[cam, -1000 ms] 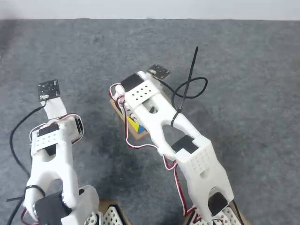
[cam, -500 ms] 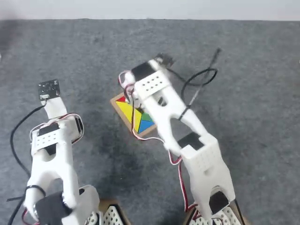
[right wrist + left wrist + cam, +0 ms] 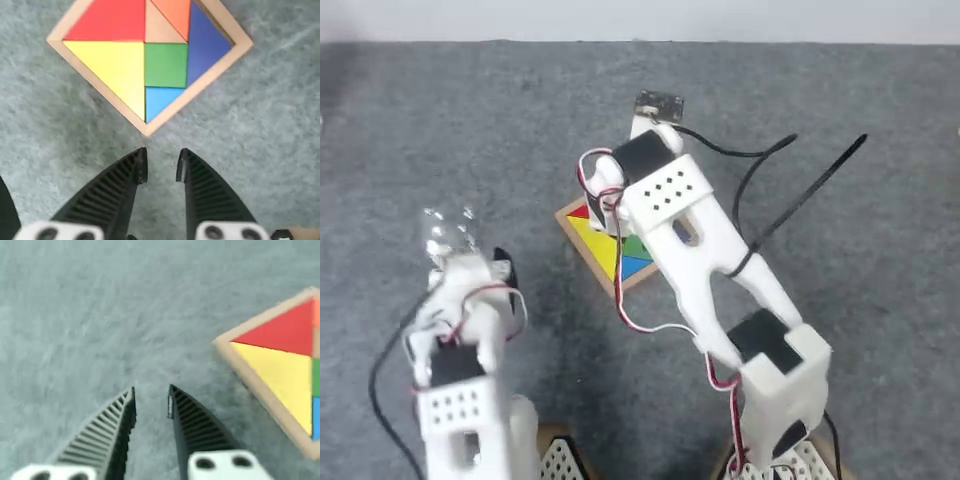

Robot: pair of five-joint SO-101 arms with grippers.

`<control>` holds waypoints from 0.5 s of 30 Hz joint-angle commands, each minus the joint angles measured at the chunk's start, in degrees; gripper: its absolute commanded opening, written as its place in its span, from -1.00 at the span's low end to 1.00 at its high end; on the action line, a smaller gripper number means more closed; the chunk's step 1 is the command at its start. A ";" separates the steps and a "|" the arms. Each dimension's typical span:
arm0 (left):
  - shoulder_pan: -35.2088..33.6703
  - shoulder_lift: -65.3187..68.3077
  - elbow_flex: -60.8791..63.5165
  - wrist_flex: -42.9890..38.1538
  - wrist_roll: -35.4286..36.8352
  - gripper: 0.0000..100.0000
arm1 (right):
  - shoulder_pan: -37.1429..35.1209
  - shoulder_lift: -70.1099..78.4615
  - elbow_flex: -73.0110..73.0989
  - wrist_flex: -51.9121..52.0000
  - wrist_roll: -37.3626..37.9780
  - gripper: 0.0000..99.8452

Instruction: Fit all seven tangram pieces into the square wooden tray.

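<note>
- square wooden tray (image 3: 100, 84) holds seven coloured tangram pieces (image 3: 112, 65) on grey tabletop (image 3: 260, 125).
- right gripper (image 3: 161, 162) near its corner, jaws narrowly parted, empty.
- left gripper (image 3: 150, 402): jaws likewise.

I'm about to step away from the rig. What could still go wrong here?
The right gripper, open and empty, sits just off a corner of the tray; pushing forward could shove it and unseat the pieces.
The left gripper, also open, is beside the tray; swinging toward it might clip the rim.
The right arm's loose wires cross the tray's edge and may snag.
</note>
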 commanded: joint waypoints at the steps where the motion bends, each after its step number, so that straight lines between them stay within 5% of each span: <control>1: 4.22 -18.29 3.56 6.07 -1.67 -0.80 | 0.40 -9.98 5.54 -3.30 2.46 -0.80; 8: 9.05 -29.71 11.91 5.45 -1.85 -0.79 | 0.57 -31.08 30.86 -15.96 6.68 -0.80; 15: 10.81 -27.96 13.49 1.85 -1.49 -0.79 | 0.75 -56.92 70.95 -45.32 16.62 -0.91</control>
